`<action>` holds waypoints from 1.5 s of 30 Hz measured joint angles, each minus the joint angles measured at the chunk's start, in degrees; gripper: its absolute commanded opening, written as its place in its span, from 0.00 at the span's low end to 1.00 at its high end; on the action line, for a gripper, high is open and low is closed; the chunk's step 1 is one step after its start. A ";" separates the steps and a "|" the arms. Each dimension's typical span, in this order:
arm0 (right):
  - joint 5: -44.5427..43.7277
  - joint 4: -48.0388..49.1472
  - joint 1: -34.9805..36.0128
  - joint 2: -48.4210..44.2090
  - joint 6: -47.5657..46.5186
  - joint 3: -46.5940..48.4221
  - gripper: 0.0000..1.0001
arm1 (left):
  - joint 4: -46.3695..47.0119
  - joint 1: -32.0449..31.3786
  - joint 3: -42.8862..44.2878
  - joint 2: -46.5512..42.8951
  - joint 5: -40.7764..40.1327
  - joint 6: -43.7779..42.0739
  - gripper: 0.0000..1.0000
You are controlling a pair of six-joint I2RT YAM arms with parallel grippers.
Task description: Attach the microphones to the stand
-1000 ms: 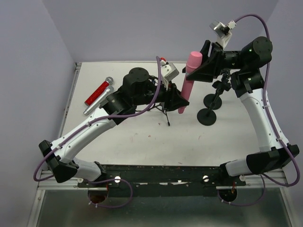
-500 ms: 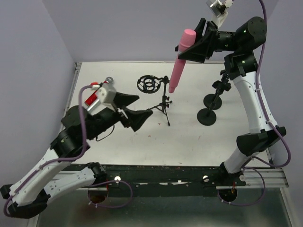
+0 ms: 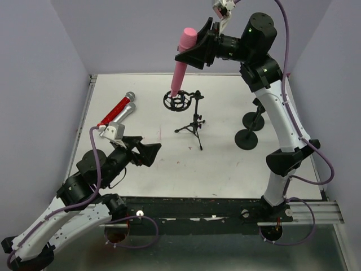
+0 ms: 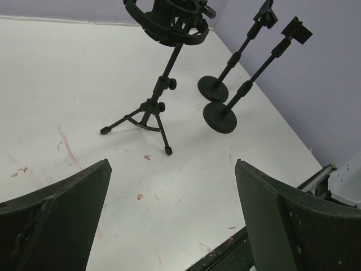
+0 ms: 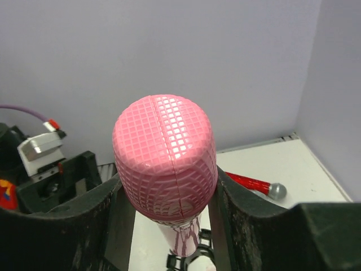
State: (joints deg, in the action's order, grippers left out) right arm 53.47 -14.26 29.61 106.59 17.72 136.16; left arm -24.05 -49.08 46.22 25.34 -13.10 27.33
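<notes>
The pink microphone [image 3: 181, 62] hangs head up, my right gripper [image 3: 196, 52] shut on its upper body. Its lower end sits at the black ring mount [image 3: 178, 101] of the tripod stand [image 3: 195, 123]. In the right wrist view the pink microphone [image 5: 164, 164] fills the gap of the right gripper [image 5: 166, 189], with the ring mount [image 5: 192, 262] just below it. The red microphone [image 3: 115, 112] and the silver-grey microphone [image 3: 127, 108] lie side by side at the far left. My left gripper [image 3: 148, 151] is open and empty high over the near left table; the left gripper [image 4: 172, 166] faces the stand.
Two black round-base stands [image 3: 246, 138] [image 3: 254, 119] rise at the right of the tripod, also seen as round-base stands [image 4: 220, 117] [image 4: 213, 89] in the left wrist view. Purple walls close the table's left, back and right. The black rail [image 3: 192, 206] runs along the near edge.
My left gripper has let go, opened wide and pulled back to the near left. My right arm has carried the pink microphone leftward to the ring mount.
</notes>
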 measured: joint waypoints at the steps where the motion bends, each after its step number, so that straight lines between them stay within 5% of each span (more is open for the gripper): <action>1: -1.25 -1.09 -0.04 0.17 -1.29 0.00 0.09 | -0.59 0.00 -0.07 -0.31 -0.48 0.17 0.99; 34: -7.61 -9.77 3.96 -5.27 -18.53 -18.43 0.16 | -1.25 0.00 -3.02 -0.76 -1.88 -0.52 0.99; 38: -7.26 -9.22 4.22 -6.03 -19.47 -24.39 0.32 | -0.85 0.00 -3.39 -1.07 -1.81 -0.50 0.99; 39: -7.19 -9.14 4.33 -6.10 -19.71 -26.18 0.43 | -0.72 0.00 -3.58 -1.20 -1.79 -0.48 0.99; 42: -6.88 -9.33 4.48 -6.10 -20.24 -30.36 0.95 | -0.44 0.00 -4.42 -1.86 -1.64 -0.46 0.99; 45: -6.75 -10.16 4.57 -6.45 -21.29 -30.51 1.00 | -0.26 0.00 -4.90 -1.99 -1.40 -0.48 0.99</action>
State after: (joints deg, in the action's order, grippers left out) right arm 46.72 -24.43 34.17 100.14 -3.57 105.65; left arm -24.32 -49.08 41.32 23.35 -14.50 26.85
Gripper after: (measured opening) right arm 0.965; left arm 0.987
